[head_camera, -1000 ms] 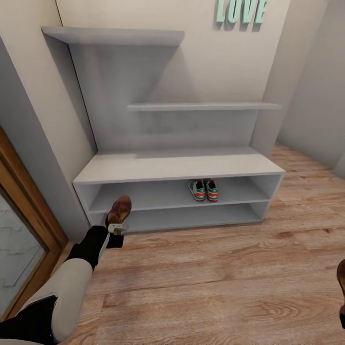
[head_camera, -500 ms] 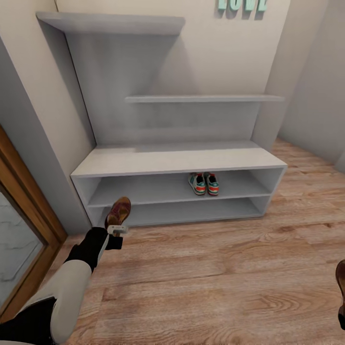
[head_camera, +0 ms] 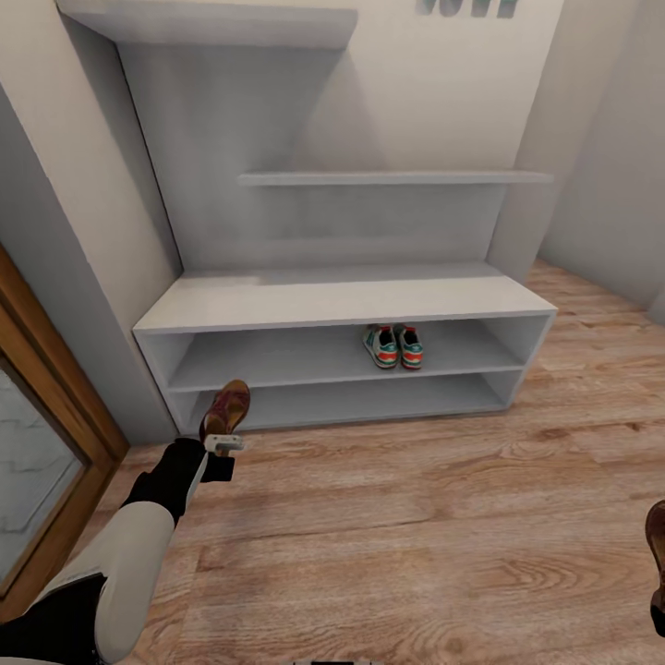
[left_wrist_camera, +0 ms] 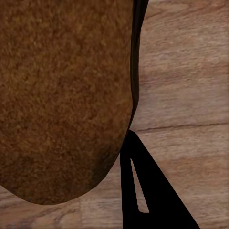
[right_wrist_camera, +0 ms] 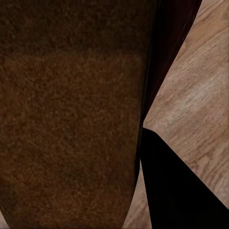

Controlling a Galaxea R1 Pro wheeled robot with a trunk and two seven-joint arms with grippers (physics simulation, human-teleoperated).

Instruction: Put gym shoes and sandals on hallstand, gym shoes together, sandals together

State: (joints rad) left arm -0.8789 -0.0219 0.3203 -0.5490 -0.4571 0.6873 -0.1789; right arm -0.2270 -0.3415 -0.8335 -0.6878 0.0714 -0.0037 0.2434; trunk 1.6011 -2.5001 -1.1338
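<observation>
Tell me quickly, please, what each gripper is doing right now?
Left gripper: shut on a sandal.
Right gripper: at the head view's edge, shut on the other sandal.

- The head camera looks from high, forward and down, at the hallstand (head_camera: 342, 305) and the corridor floor (head_camera: 416, 517).
- Each wrist camera looks along its gripper, very near a sandal (left_wrist_camera: 62, 95), over the same floor as the head view.
</observation>
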